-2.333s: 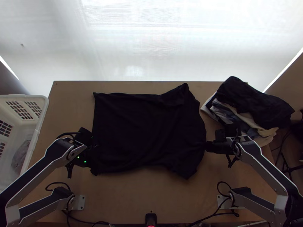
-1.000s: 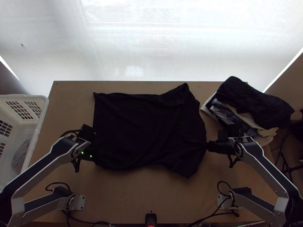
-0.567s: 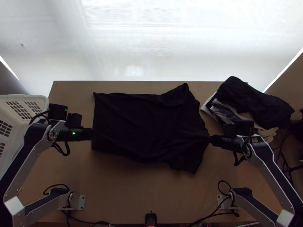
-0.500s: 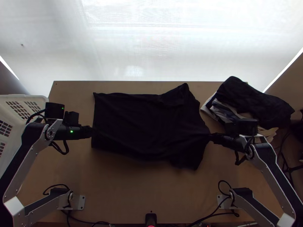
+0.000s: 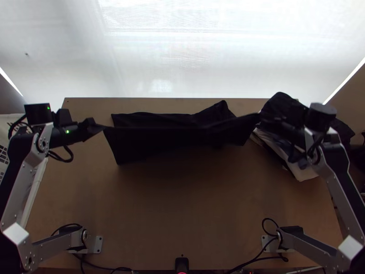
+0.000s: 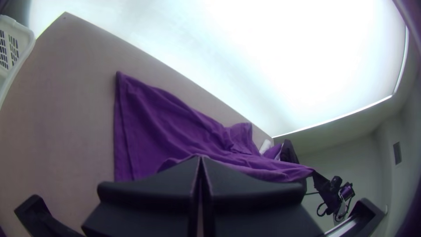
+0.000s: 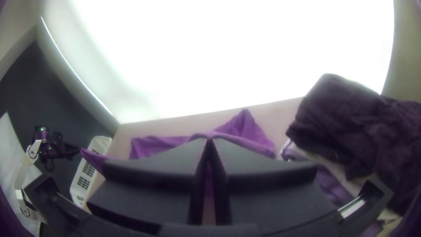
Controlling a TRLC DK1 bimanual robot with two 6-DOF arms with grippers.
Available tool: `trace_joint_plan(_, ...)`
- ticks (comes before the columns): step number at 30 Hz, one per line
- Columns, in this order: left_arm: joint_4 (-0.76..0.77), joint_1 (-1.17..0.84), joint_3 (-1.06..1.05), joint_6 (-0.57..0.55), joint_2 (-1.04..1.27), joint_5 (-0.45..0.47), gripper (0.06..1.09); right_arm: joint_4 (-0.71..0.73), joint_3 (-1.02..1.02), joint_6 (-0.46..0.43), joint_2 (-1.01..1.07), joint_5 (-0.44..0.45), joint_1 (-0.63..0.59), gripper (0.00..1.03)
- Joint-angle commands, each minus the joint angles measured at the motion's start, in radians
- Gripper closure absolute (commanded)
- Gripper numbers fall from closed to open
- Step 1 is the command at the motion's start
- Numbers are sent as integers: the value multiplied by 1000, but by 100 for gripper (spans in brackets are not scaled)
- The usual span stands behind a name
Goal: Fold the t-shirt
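- Dark cloth t-shirt (image 5: 141, 148): partly on the light wooden table (image 5: 182, 228) along its far edge, its near side raised between the grippers.
- Black two-fingered left gripper (image 5: 101, 127): at the raised side's left end.
- Black two-fingered right gripper (image 5: 261, 117): at its right end.
- Heap of dark and light cloth garments (image 5: 282, 104): right of the t-shirt, at the table's far right corner.
- White slotted plastic basket (image 6: 26, 37): beside the left edge.
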Motion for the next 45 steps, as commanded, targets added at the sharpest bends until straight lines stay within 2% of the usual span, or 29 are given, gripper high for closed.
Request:
trace_joint_plan(1,31,12,270,-56,234,-9,105,15,360,2,288,26,26,100)
trace_joint_plan(8,-35,52,705,-70,530,-15,105,-19,725,-6,569,50,26,100)
trace_joint_plan(13,-35,38,831,-122,493,-17,105,-11,822,11,543,57,28,100)
trace_joint_plan(16,-33,32,836,-143,411,-17,105,-5,825,17,472,57,28,100)
trace_joint_plan(23,34,76,833,-305,119,-6,105,15,816,55,210,55,-21,100)
trace_joint_plan(30,37,101,754,-334,-197,11,105,-19,755,66,-123,21,-57,100)
trace_joint_plan(34,85,102,590,-343,-413,10,105,-123,673,61,-296,17,-57,100)
trace_joint_plan(37,52,101,555,-349,-495,10,105,-215,640,61,-384,14,-52,100)
trace_joint_plan(45,16,84,423,-340,-600,13,105,-393,570,78,-450,14,-6,100)
